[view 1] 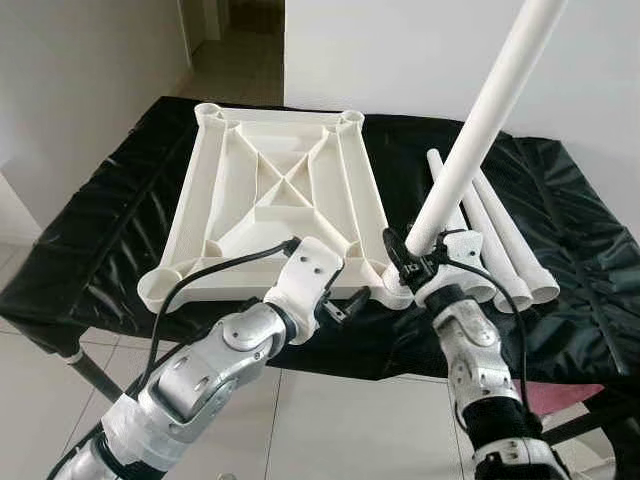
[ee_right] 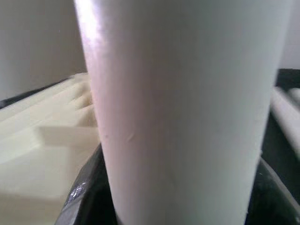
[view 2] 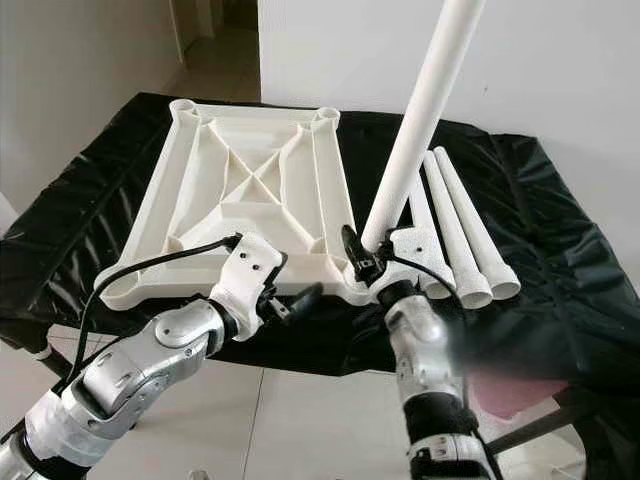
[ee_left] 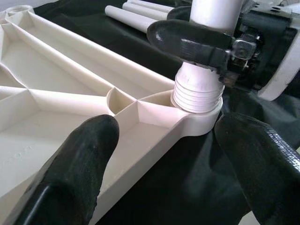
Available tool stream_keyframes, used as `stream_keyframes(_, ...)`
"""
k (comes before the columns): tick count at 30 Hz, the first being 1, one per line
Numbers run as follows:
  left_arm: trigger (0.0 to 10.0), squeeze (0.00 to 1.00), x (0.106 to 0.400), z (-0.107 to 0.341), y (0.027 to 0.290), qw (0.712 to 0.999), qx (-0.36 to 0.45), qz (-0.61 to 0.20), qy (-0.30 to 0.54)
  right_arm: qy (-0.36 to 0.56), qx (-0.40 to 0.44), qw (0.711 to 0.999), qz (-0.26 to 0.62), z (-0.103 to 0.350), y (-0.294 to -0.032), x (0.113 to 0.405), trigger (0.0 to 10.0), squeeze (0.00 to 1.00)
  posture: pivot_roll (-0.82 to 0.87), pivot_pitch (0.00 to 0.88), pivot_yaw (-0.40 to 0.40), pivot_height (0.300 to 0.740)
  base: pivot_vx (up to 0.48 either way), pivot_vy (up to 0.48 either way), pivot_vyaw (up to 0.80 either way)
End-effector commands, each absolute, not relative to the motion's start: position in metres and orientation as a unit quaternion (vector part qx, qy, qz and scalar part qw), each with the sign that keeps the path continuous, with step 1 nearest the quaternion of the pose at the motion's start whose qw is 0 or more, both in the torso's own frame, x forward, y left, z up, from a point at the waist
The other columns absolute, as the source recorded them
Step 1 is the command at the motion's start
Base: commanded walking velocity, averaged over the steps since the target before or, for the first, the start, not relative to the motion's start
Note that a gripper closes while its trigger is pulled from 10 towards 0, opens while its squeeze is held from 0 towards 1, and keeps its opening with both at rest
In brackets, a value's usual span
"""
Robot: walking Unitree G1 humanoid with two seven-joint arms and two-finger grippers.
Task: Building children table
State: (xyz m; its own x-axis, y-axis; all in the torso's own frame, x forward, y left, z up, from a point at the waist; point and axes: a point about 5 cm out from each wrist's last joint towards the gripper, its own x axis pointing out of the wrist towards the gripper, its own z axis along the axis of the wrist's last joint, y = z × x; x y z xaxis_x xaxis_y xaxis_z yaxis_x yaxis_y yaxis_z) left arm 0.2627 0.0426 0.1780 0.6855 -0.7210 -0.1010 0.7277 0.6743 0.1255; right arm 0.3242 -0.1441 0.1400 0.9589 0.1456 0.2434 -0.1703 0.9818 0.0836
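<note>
My right gripper (view 1: pixel 408 252) pinches the table leg (view 1: pixel 480 125), its threaded end seated in the near-right socket (ee_left: pixel 199 119) of the upturned table frame (view 1: pixel 275 200). Left gripper (ee_left: pixel 178 159) hovers spread beside. Next I judge: twist it home. Spare legs (view 1: pixel 510 245) lie farther right.

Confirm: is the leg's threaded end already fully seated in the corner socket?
No. In the left wrist view, several threads of the leg sit exposed above the corner socket, with the right pincer clamped on it.

White leg (view 1: pixel 480 130) (tilted) in tabletop (view 1: pixel 275 195) socket
</note>
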Motion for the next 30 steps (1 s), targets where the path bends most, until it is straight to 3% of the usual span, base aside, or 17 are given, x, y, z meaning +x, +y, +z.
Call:
stream_keyframes(1,10.0,0.0,0.256,0.178,0.038,0.872,0.08,-0.482,0.028,-0.029,0.063,0.998,0.013,0.109,-0.142,0.317,10.0,0.0,0.08,0.094,-0.025,0.74,0.0,0.0,0.0)
stream_keyframes(9,10.0,0.0,0.259,0.179,0.04,0.875,0.081,-0.476,0.027,-0.042,0.121,0.992,0.004,0.12,-0.106,0.312,10.0,0.0,0.09,0.091,-0.036,0.74,0.0,0.0,0.0)
stream_keyframes(14,10.0,0.0,0.259,0.179,0.041,0.876,0.081,-0.474,0.028,-0.07,0.123,0.99,0.027,0.13,-0.1,0.311,10.0,0.0,0.09,0.088,-0.036,0.74,0.0,0.0,0.0)
stream_keyframes(15,10.0,0.0,0.259,0.179,0.041,0.876,0.082,-0.474,0.028,-0.084,0.118,0.989,0.033,0.135,-0.101,0.311,10.0,1.0,0.09,0.087,-0.037,0.74,0.0,0.0,0.0)
stream_keyframes(20,10.0,0.0,0.259,0.178,0.041,0.876,0.081,-0.474,0.029,-0.106,0.123,0.984,0.069,0.142,-0.101,0.31,10.0,1.0,0.09,0.087,-0.037,0.74,0.0,0.0,0.0)
stream_keyframes(21,10.0,0.0,0.26,0.179,0.041,0.876,0.08,-0.474,0.027,-0.105,0.106,0.985,0.083,0.144,-0.108,0.313,10.0,0.95,0.09,0.083,-0.037,0.74,0.0,0.0,0.0)
stream_keyframes(22,10.0,0.0,0.26,0.179,0.04,0.876,0.079,-0.475,0.026,-0.098,0.101,0.985,0.097,0.145,-0.113,0.315,10.0,0.0,0.08,0.082,-0.038,0.74,0.0,0.0,0.0)
stream_keyframes(30,10.0,0.0,0.261,0.18,0.04,0.878,0.079,-0.472,0.024,-0.075,0.053,0.981,0.169,0.146,-0.136,0.324,10.0,0.0,0.08,0.08,-0.041,0.74,0.0,0.0,0.0)
